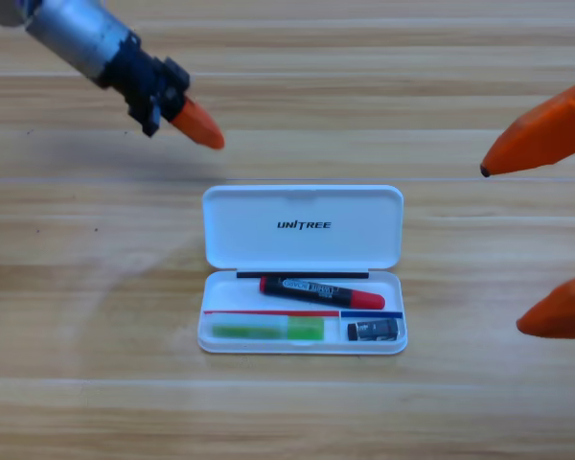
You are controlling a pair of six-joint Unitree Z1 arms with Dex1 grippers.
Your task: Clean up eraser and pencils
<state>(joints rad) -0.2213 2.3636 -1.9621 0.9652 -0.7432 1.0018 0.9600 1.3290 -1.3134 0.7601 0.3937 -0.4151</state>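
Note:
An open white case (395,287) lies in the middle of the table, its lid (259,244) folded back. Inside, the black pencil with red ends (321,291) lies slanted along the upper part. The light green pencil (268,331) fills the lower left compartment. The small dark eraser (374,331) sits in the lower right compartment. My left gripper (197,125) hovers up and left of the case, shut and holding nothing. My right gripper (502,249) shows large at the right edge, open, its two orange jaws far apart and nothing between them.
The wooden table (96,383) surrounds the case on all sides. The grey left arm (77,34) enters from the upper left corner.

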